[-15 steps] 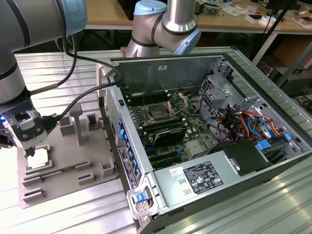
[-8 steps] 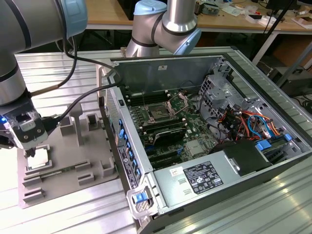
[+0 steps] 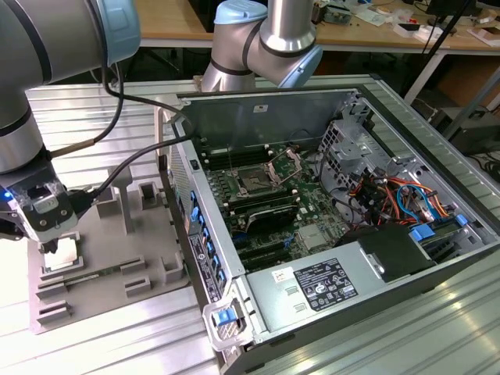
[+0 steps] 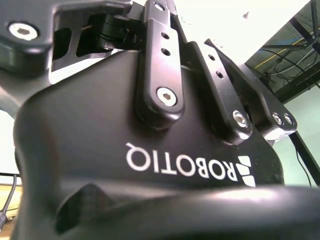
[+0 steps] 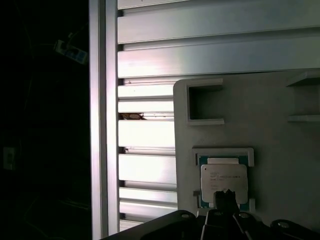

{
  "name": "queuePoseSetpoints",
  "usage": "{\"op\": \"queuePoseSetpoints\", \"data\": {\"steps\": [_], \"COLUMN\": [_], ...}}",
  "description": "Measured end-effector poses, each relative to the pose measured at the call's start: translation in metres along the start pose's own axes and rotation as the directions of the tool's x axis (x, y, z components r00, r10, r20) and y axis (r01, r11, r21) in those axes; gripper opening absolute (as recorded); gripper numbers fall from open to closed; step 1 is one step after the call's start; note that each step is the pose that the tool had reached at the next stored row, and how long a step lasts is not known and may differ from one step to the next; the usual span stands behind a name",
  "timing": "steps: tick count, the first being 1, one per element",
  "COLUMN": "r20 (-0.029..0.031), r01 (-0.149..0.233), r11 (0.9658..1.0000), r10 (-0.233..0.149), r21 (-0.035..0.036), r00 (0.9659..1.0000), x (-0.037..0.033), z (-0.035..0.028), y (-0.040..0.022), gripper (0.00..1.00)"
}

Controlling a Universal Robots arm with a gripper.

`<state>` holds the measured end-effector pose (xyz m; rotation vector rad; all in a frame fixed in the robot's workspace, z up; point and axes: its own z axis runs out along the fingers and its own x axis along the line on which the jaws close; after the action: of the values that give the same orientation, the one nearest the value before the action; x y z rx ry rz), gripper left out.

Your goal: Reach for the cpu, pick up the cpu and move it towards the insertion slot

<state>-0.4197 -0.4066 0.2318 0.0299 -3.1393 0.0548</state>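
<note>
Obs., exterior view: your gripper (image 3: 53, 244) hangs low over the grey tray (image 3: 117, 262) at the exterior view's left, directly above the cpu (image 3: 64, 255). The cpu lies flat in a raised rectangular frame on that tray.

First wrist view: the cpu (image 5: 224, 181) shows its silvery top and greenish rim, seated inside the frame. The gripper's dark tip overlaps the edge of the chip. You cannot tell whether it touches the chip, nor whether the gripper is released or clenched.

The insertion slot (image 3: 255, 182) sits in the green board inside the open computer case (image 3: 273, 98), well apart from the gripper, toward the exterior view's right. Its metal frame stands hinged up beside it. The tray and the case both rest on the slatted aluminium table (image 3: 94, 109).
</note>
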Motion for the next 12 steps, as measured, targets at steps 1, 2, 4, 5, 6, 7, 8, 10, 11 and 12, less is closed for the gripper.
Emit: {"op": "queuePoseSetpoints", "data": {"steps": [1, 2, 4, 5, 6, 7, 8, 10, 11, 12], "r20": [0.0, 0.0, 0.0001, 0.0001, 0.0001, 0.0, 0.0, 0.0001, 0.0, 0.0], "r01": [0.0, 0.0, 0.0, 0.0, 0.0, 0.0, 0.0, 0.0, 0.0, 0.0], "r11": [1.0, 1.0, 1.0, 1.0, 1.0, 1.0, 1.0, 1.0, 1.0, 1.0], "r10": [0.0, 0.0, 0.0, 0.0, 0.0, 0.0, 0.0, 0.0, 0.0, 0.0], "r21": [-0.0001, -0.0001, -0.0001, -0.0001, -0.0001, 0.0, 0.0, -0.0001, 0.0, 0.0], "r00": [1.0, 1.0, 1.0, 1.0, 1.0, 1.0, 1.0, 1.0, 1.0, 1.0], "x": [0.0, 0.0, 0.0, 0.0, 0.0, 0.0, 0.0, 0.0, 0.0, 0.0], "z": [0.0003, 0.0009, 0.0016, 0.0018, 0.0021, 0.0025, 0.0027, 0.0033, 0.0035, 0.0037], "y": [0.0, 0.0, 0.0, 0.0001, 0.0001, 0.0001, 0.0001, 0.0001, 0.0001, 0.0001], "gripper": [0.11, 0.11, 0.11, 0.11, 0.11, 0.11, 0.11, 0.11, 0.11, 0.11]}}
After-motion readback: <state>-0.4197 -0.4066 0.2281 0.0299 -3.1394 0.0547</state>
